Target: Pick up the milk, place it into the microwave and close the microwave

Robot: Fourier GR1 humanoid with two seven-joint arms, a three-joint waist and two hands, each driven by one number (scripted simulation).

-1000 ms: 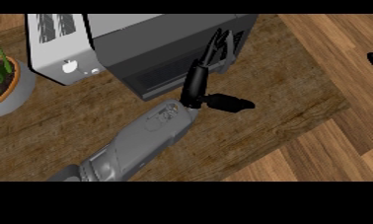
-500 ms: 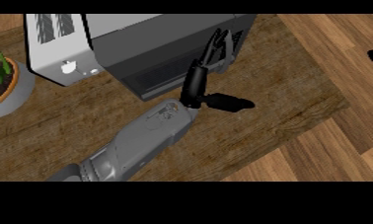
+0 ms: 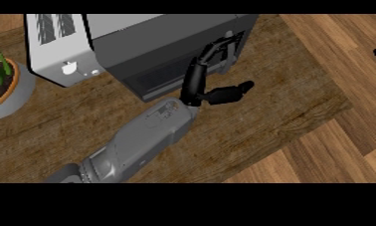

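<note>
The microwave [image 3: 158, 41] stands at the back of the wooden counter, grey on top with a dark front door [image 3: 158, 73]. The door looks shut or nearly shut against the body. My left hand [image 3: 197, 83] reaches in from the lower left on a grey forearm. It is open: its bent fingers [image 3: 213, 53] lie against the right part of the door front, and the thumb [image 3: 234, 90] sticks out to the right. No milk carton shows anywhere; it may be behind the door. My right hand does not show.
A white appliance [image 3: 58, 51] with slots on top and small knobs stands just left of the microwave. A grey plant pot [image 3: 18, 90] sits at the left edge. The counter's edge [image 3: 308, 120] runs diagonally at the right, with wooden floor beyond.
The left hand's fingers have bent and its thumb has swung up. The left hand stays against the door front, and the whole scene has shifted only very slightly in the view.
</note>
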